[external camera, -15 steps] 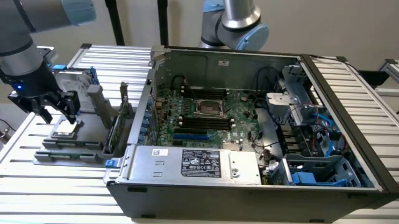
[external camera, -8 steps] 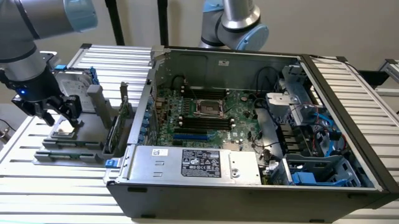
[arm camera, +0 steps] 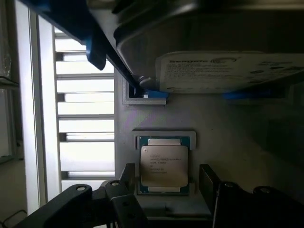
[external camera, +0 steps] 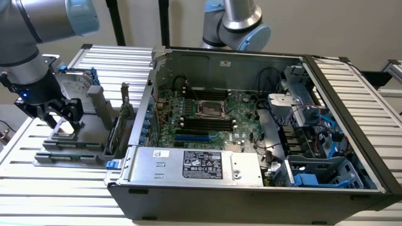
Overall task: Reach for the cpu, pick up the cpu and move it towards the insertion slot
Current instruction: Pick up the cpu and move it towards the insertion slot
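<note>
Gripper [arm camera: 167, 179] jaws open astride cpu [arm camera: 164, 164], grey holder [arm camera: 228, 123] on white slatted table [external camera: 50, 188] w/ beige wall [external camera: 351, 23] behind.

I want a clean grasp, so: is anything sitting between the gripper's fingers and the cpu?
Nothing visible. The gripper is open over the cpu, which lies flat in its grey holder, with the fingers on either side. The Seagate hard drive stands beyond it, not between.
</note>
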`<state>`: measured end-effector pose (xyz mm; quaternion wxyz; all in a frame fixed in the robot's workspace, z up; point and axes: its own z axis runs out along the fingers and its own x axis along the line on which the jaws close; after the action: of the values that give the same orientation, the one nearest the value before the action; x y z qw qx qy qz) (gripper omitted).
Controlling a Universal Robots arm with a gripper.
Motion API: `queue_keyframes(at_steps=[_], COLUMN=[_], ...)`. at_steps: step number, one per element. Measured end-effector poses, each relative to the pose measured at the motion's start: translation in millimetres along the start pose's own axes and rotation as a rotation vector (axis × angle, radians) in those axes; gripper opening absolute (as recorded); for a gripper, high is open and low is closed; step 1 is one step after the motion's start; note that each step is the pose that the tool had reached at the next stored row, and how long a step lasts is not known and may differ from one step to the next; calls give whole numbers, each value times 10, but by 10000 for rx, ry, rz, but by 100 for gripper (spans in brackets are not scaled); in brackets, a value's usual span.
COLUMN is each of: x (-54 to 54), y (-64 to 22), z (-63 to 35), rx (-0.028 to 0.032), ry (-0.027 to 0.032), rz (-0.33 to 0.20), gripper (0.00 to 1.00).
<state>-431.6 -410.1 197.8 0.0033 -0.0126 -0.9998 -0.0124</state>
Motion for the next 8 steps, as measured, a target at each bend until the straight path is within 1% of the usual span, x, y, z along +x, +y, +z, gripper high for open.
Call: queue_keyframes(at_steps=[5,8], x=[2,2], y=[32,33], z=[28,44], rx=[-1,1], ry=[-10,-14], rz=[0,-27], gripper=[65,65])
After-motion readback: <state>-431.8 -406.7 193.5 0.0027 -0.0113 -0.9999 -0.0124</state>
